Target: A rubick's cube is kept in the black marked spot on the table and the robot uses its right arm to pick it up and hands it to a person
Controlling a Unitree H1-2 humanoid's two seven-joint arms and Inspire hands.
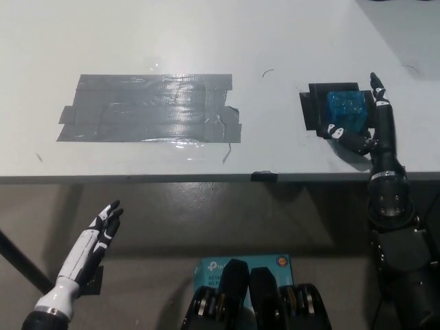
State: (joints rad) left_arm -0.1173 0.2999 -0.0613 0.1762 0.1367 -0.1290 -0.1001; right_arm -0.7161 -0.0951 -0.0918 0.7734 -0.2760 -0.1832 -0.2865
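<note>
The blue cube [346, 112] is seen sitting on the black marked spot [313, 110] near the table's [206, 41] right front edge, and the black right hand [368, 124] is placed right at it with fingers spread, thumb at the near face and a long finger pointing past the right side, nothing pinched yet. A good grasp calls for opposite faces to be squeezed squarely before any lift. The white left hand [96, 240] is held low at the left, fingers loosely together, and only a "tp-link" style logo on the teal box [240, 265] can be half made out.

Pale grey table [206, 41] w/ glare on big grey tape patch [148, 108]; dark brownish floor [206, 220] below table edge.
</note>
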